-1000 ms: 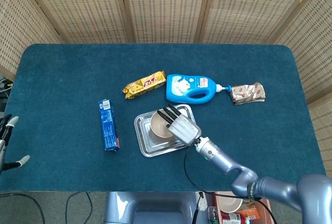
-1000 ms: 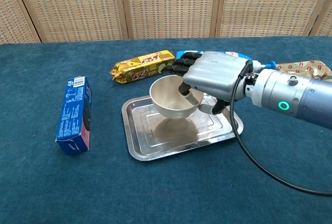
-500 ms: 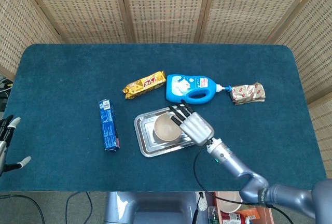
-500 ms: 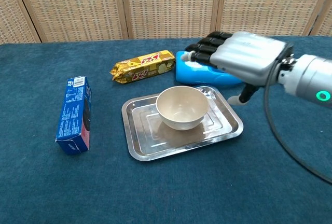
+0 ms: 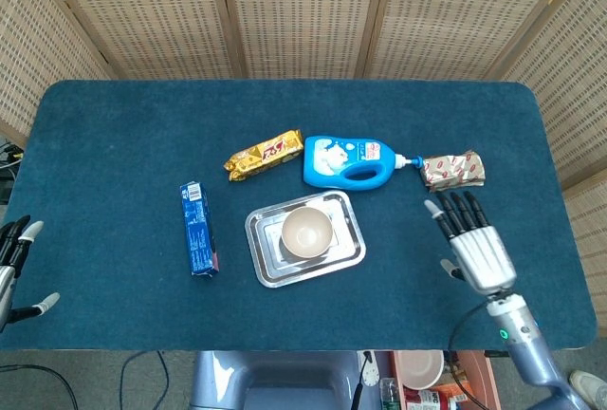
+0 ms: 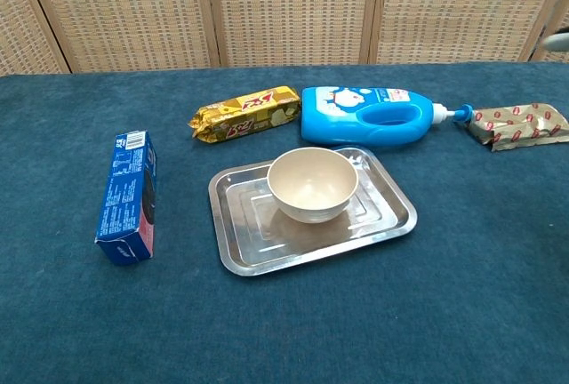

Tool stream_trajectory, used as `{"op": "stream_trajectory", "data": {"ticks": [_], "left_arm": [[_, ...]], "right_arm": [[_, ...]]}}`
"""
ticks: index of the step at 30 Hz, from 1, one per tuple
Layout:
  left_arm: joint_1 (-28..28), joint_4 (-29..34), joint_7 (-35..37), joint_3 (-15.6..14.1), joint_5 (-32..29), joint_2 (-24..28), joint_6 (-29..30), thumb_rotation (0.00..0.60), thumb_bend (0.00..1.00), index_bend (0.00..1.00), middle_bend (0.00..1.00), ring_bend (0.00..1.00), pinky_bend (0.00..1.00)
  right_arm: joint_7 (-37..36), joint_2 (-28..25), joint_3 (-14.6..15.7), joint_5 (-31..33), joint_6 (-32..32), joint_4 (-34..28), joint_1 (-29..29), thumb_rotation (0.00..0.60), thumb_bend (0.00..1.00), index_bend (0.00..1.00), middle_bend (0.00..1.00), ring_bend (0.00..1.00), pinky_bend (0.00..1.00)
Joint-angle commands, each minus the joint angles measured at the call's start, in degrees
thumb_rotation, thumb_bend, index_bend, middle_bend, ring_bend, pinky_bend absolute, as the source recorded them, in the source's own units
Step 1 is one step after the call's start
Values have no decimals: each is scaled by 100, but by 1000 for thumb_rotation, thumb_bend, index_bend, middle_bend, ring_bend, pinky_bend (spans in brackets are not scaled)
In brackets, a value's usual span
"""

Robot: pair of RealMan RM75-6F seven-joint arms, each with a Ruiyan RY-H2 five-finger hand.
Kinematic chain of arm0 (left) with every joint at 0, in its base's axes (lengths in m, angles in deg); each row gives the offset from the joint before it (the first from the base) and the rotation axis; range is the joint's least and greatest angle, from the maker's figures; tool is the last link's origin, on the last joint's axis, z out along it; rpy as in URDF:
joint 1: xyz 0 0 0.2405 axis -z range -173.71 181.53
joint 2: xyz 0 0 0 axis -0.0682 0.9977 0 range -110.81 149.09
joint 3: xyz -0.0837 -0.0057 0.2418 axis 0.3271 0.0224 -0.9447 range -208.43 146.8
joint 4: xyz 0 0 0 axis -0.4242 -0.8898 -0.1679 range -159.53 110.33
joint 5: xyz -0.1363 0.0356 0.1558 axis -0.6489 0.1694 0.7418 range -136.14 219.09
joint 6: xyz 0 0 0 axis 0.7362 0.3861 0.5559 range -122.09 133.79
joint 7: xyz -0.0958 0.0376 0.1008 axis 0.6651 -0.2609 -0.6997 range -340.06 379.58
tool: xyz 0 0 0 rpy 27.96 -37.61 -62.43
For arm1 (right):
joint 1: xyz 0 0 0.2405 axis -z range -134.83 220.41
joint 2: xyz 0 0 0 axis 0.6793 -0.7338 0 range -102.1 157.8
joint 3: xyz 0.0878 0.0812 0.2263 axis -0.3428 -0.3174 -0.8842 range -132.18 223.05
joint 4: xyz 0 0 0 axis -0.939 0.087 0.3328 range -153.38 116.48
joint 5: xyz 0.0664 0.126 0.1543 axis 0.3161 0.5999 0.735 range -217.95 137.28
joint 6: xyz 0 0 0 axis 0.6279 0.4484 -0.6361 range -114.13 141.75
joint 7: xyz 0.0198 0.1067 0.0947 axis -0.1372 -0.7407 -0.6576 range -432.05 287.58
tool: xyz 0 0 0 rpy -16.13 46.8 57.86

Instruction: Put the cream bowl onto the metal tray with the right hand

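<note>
The cream bowl (image 5: 306, 232) sits upright in the middle of the metal tray (image 5: 347, 254), so the job looks done. The right hand (image 5: 477, 251) is well off to the side, fingers spread, holding nothing, clear of the bowl

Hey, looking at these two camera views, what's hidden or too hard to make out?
- Left hand: head view, cut off by the left edge; absent from the chest view.
- Right hand: just a blurred sliver at the right edge of the chest view.
- Print on the blue box: too small in both views.
- Part of the metal tray under the cream bowl: hidden.
</note>
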Motion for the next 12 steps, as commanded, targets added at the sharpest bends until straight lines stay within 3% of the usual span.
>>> {"op": "stream_trajectory", "data": {"ticks": [1,12], "left_arm": [[-33,-28,33,-40,103,-30,73,600,0,0,0,0,0],[-7,-101,-14,-24,117,-112,51,600,0,0,0,0,0]], "right_arm": [[-861,-126,230,146,-535,188,677,600,0,0,0,0,0],[-1369,-231,106,183,-824,228,1044,600,0,0,0,0,0]]}}
